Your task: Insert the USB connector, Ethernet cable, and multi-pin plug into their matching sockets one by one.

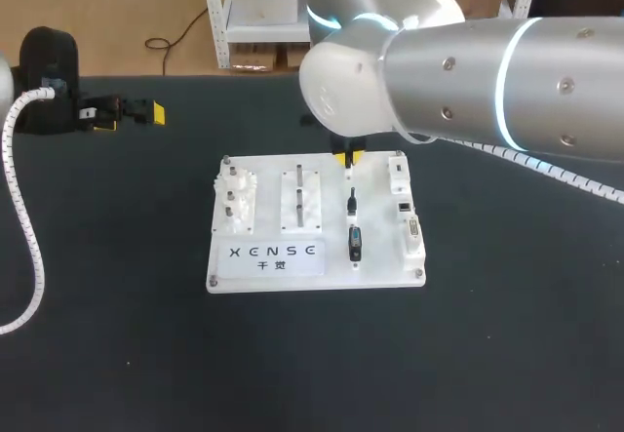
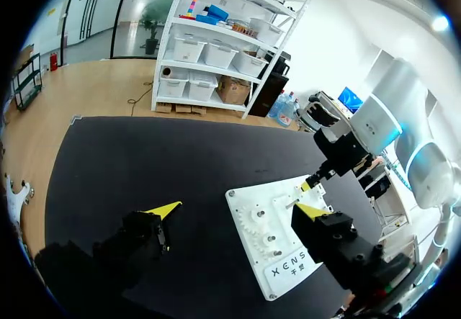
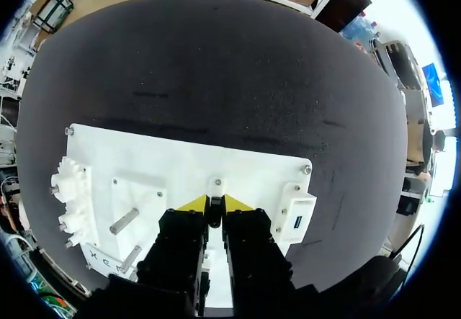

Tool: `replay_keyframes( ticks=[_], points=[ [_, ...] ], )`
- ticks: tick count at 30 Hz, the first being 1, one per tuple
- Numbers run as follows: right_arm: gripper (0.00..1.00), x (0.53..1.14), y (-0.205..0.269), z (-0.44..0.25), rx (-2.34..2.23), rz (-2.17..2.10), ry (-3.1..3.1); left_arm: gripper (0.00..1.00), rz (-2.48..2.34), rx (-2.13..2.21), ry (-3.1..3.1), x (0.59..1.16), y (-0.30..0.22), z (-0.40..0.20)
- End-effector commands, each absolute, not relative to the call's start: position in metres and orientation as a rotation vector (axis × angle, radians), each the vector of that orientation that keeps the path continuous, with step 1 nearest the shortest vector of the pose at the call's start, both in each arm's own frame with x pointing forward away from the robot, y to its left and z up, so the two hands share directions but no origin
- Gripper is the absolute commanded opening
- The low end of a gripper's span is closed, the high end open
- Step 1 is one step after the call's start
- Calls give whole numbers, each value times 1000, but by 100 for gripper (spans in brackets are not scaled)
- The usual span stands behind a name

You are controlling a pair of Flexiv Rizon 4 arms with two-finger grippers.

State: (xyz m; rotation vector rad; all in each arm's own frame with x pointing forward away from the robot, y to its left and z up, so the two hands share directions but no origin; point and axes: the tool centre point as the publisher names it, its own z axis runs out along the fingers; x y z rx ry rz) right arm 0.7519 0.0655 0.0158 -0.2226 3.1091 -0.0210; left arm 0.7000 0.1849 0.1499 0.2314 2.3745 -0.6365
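Observation:
A white board [image 1: 317, 268] lies mid-table. Along its right edge runs a white block of sockets [image 1: 408, 219], seen beside my right gripper as a block with a blue slot [image 3: 297, 217]. Two black plugs [image 1: 354, 242] lie in a row on the board in front of the right gripper. That gripper [image 1: 348, 158] hangs over the board's far edge, its yellow tips [image 3: 193, 204] nearly together with a small black connector [image 3: 215, 208] pinched between them. My left gripper [image 1: 127, 112] rests at the table's far left, off the board, fingers wide apart [image 2: 238, 209] and empty.
White gears [image 1: 236, 201] stand at the board's left end and a plate with metal pegs [image 1: 300, 198] beside them. A spiral cable [image 1: 24, 217] trails down the left side of the dark table.

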Motion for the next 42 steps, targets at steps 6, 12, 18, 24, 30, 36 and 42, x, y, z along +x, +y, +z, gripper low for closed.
replay_keyframes(
  ticks=[6, 12, 18, 24, 30, 36, 42],
  points=[
    [7, 742, 59, 25, -216, -3, 3082, 100, -636, 231, 2374, 700, 185, 150],
    [6, 743, 56, 35, -209, 3, 3054, 100, -636, 231, 2374, 700, 185, 150],
    [1, 746, 52, 49, -212, 18, 3010, 100, -636, 231, 2374, 700, 185, 150],
    [0, 744, 43, 58, -218, 20, 2986, 100, -636, 231, 2374, 700, 185, 150],
    [0, 735, 26, 60, -202, 7, 2969, 100, -636, 231, 2374, 700, 185, 150],
    [0, 725, 3, 52, -163, 10, 2979, 100, -636, 231, 2374, 700, 185, 150],
    [0, 723, -17, 46, -124, -4, 2989, 100, -636, 231, 2374, 700, 185, 150]
  ],
)
